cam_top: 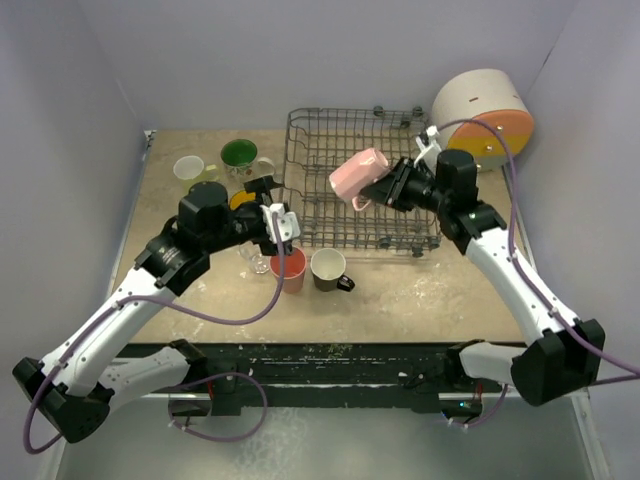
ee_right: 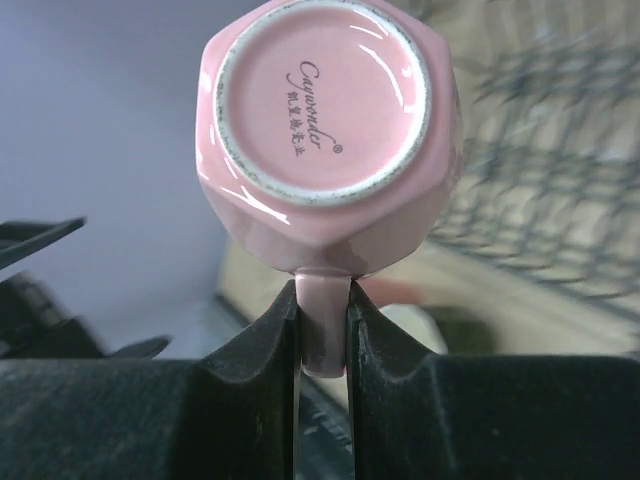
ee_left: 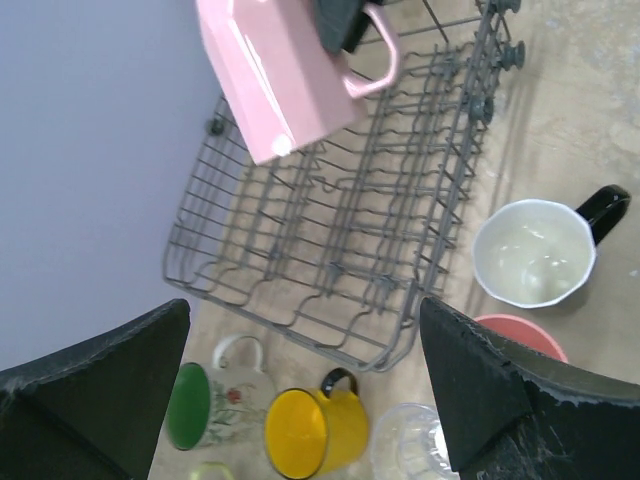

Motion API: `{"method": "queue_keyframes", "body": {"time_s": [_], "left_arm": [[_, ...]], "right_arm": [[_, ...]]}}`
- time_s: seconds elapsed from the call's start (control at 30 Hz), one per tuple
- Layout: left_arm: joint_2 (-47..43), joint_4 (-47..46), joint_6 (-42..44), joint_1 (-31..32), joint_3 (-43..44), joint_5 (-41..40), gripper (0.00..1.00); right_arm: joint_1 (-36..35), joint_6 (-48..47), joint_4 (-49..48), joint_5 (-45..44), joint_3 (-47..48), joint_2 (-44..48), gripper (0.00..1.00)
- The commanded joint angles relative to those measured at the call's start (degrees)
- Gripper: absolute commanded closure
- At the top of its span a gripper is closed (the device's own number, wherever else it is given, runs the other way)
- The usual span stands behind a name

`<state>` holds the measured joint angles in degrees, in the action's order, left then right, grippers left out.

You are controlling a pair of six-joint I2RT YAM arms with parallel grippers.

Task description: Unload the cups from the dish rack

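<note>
1. The pink mug (cam_top: 358, 175) is held by its handle in the right gripper (cam_top: 387, 187), the jaws pinched narrow on the handle, and is seen clear above the rack (cam_top: 330, 140).
2. The mug is tipped onto its side. Its base is turned back toward that gripper and its mouth away to the left, so its long axis runs along the gripper's reach.
3. No other cup is seen in the rack, so this is judged the last one out.
4. The left gripper (cam_top: 282, 222) is spread wide and empty beside the rack's left front corner, near the cups (cam_top: 288, 270) standing on the table (cam_top: 430, 290).
5. Bare table in front of the rack lies nearer the right gripper. The mug would need turning upright before being set down.
</note>
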<state>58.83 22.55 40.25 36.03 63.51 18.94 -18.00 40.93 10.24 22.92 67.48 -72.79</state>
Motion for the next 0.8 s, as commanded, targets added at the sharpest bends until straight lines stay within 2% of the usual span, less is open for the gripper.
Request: {"method": "queue_keyframes", "body": {"time_s": [0.0, 0.13, 0.27, 0.5, 0.77], "left_arm": [[-5.17, -9.61, 9.66, 0.07, -3.32, 0.8, 0.01], [-6.55, -9.72, 15.19, 0.31, -3.16, 1.38, 0.01], [-6.82, -11.97, 20.5, 2.82, -2.91, 0.69, 0.08], [-5.27, -14.04, 28.07, 10.15, -1.97, -3.49, 0.09], [-5.12, -23.52, 33.26, 11.3, -3.84, -7.66, 0.19]], "right_arm": [[-0.28, 27.1, -29.14, 16.76, -8.59, 6.91, 1.0], [-1.16, 38.27, -38.7, 17.93, -14.78, 10.28, 1.0], [-2.99, 43.44, -41.93, 17.42, -16.35, 12.21, 1.0], [-6.34, 46.83, -44.49, 15.21, -17.69, 13.92, 1.0], [-7.63, 48.93, -46.21, 15.01, -19.05, 14.97, 1.0]]}}
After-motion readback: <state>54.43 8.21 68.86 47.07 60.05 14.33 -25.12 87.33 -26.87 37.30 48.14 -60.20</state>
